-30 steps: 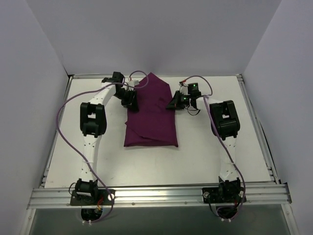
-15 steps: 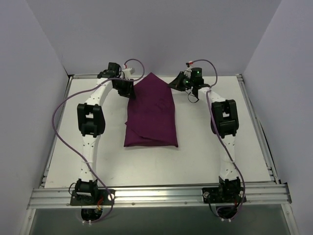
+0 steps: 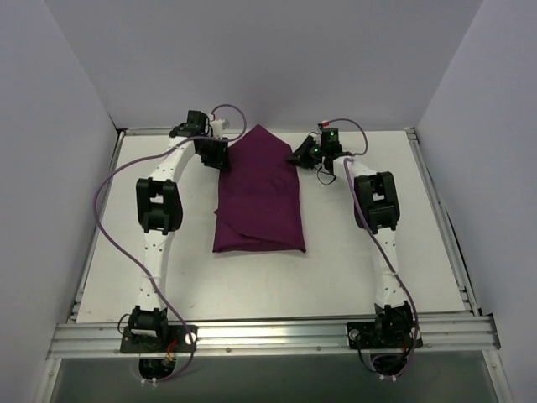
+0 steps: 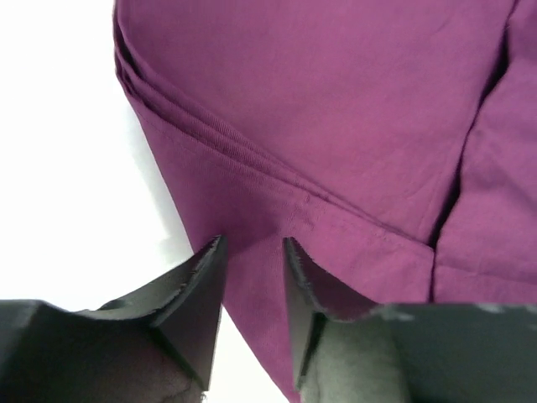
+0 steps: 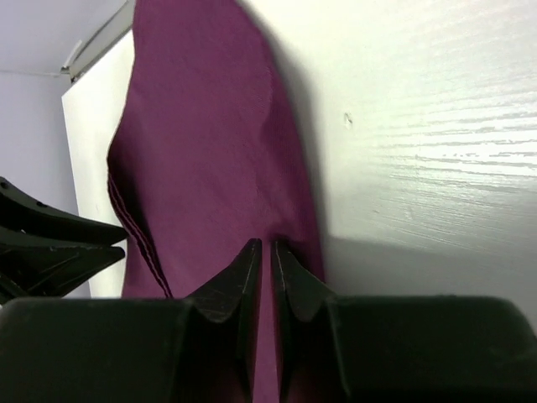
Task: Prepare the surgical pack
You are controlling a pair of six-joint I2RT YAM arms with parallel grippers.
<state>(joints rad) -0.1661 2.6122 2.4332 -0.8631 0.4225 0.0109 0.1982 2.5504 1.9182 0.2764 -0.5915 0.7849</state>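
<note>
Top external shows you the purple cloth [image 3: 256,201] folded shut on the table [image 3: 352,252], contents hidden. Your left gripper [image 4: 252,245] stands spread over its edge; your right gripper [image 5: 266,245] is nearly pressed together.

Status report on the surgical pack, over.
Left gripper open over purple cloth, far-left edge. Right gripper nearly shut at far-right edge, pinching nothing visible. Cloth folded into a bundle. No obstruction seen.

A robotics lab cell: white counter [image 3: 352,260] boxed by plain pale walls [image 3: 268,59], with an aluminium rail [image 3: 277,334] where the left arm [image 3: 157,206] and right arm [image 3: 382,201] are bolted.
</note>
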